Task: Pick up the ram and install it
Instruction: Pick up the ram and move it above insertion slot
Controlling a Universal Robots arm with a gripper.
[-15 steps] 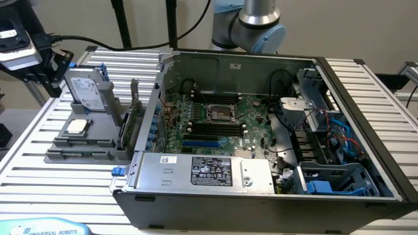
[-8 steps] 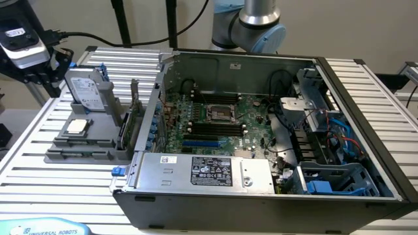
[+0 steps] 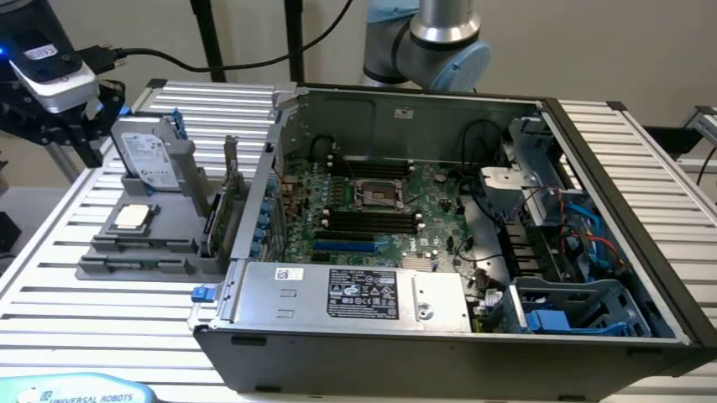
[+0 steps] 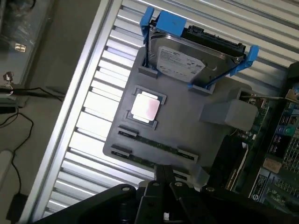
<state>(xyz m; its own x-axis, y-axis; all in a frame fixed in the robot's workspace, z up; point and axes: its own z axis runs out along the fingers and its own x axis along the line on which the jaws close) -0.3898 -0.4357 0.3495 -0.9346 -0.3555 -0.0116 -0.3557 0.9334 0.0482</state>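
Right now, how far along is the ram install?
Done: nothing yet. The ram lies in the grey holder, and the motherboard slots look empty. In hand: nothing; the shut tool hovers above the holder. Left: both pick-up and install.

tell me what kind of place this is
Most likely a robotics lab or test cell for computer assembly. An open desktop computer case with its motherboard exposed lies on a slatted aluminium table, a grey fixture beside it holds a hard drive, and a robot arm stands behind the case.
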